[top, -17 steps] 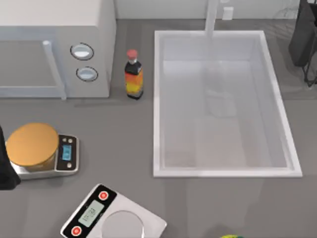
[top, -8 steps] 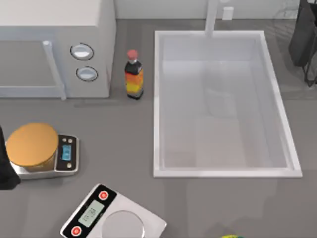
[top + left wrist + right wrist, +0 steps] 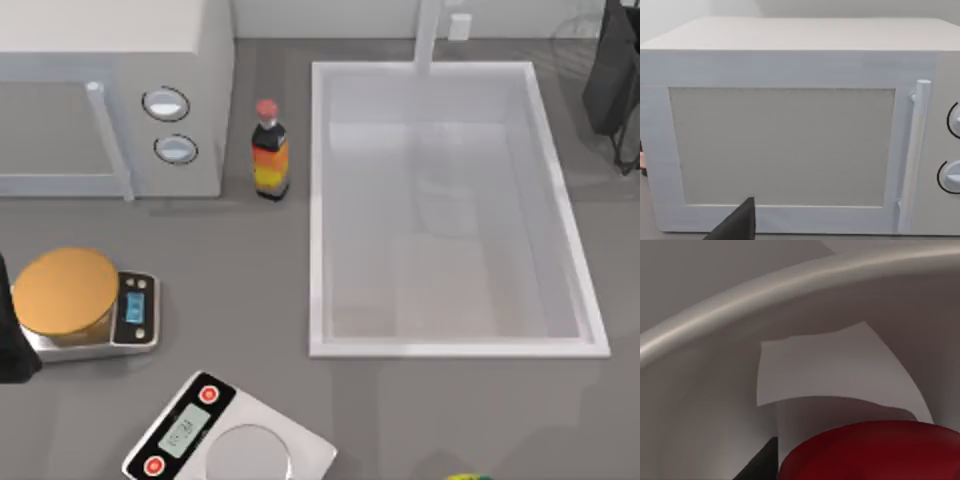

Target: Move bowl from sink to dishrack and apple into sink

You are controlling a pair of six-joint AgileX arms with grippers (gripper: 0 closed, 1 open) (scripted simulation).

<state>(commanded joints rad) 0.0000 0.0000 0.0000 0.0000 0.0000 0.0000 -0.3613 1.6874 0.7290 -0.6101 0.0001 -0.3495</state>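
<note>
apple [image 3: 865, 452] is seen close beneath the right gripper [image 3: 765, 462], presumably bound for the sink [image 3: 316, 200]; whether it is gripped cannot be told

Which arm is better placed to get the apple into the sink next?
Right, probably. Its wrist view has a red round thing, likely the apple, very close, though the right arm is out of the top view. The left arm sits at the table's left edge by the scale, facing the microwave.

Left arm [image 3: 12, 335] at table's left edge.
</note>
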